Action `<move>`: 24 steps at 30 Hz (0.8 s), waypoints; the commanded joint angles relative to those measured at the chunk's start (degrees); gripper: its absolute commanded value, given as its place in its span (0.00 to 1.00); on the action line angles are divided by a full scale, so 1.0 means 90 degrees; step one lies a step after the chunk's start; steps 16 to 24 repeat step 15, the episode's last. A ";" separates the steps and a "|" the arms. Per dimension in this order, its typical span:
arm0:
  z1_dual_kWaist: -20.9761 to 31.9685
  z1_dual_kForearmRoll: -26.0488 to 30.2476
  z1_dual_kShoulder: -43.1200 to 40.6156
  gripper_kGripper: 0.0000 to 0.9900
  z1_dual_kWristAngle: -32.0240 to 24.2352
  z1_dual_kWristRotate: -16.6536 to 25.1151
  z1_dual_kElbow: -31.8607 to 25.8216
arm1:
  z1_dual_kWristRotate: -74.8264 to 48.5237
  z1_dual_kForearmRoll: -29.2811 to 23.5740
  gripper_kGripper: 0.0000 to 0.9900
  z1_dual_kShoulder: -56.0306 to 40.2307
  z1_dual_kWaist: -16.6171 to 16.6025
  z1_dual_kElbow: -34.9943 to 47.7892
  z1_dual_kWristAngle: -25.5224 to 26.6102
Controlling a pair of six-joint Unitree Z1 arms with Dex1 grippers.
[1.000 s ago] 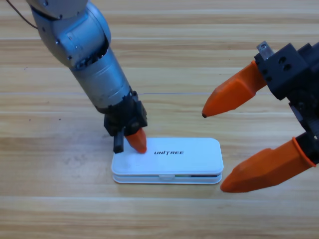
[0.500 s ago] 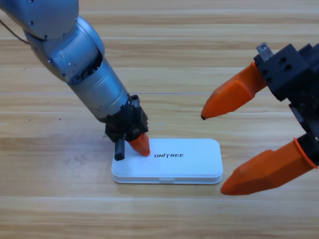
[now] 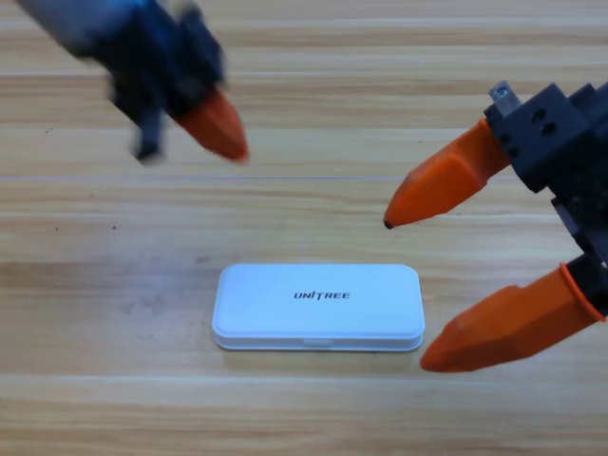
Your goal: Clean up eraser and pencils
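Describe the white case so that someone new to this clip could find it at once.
On the wooden table, look low and centre: the white case lies flat and shut, between the left gripper above-left and the right gripper. It alone is white, with rounded corners and black "UNITREE" lettering.

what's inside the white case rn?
Can't see: the white case lies shut on the table, lid covering the inside. No eraser or pencils in view. Left tool is up at top left; right tool waits, open, beside the case.

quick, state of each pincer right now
Left pincer: above the closed white case, holding nothing, open or shut cannot be told.
Right pincer: open, empty.
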 commanded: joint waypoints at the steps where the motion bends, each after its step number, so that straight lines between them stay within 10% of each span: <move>1: -0.0111 0.0134 -0.1376 1.00 -0.0049 -0.1064 0.0731 | 0.0076 -0.0079 0.98 -0.0170 0.0075 0.0197 0.0059; 6: -0.0101 -0.0530 -0.2997 1.00 0.0576 -0.1826 0.2098 | 0.0086 -0.0079 0.98 -0.0150 0.0075 0.0197 0.0059; 11: -0.0091 -0.3411 -0.5898 1.00 0.3106 -0.2920 0.4764 | 0.0086 -0.0079 0.98 -0.0140 0.0075 0.0197 0.0059; 24: -0.0091 -0.3440 -0.6015 1.00 0.3887 -0.2783 0.4852 | 0.0086 -0.0079 0.98 -0.0131 0.0075 0.0197 0.0059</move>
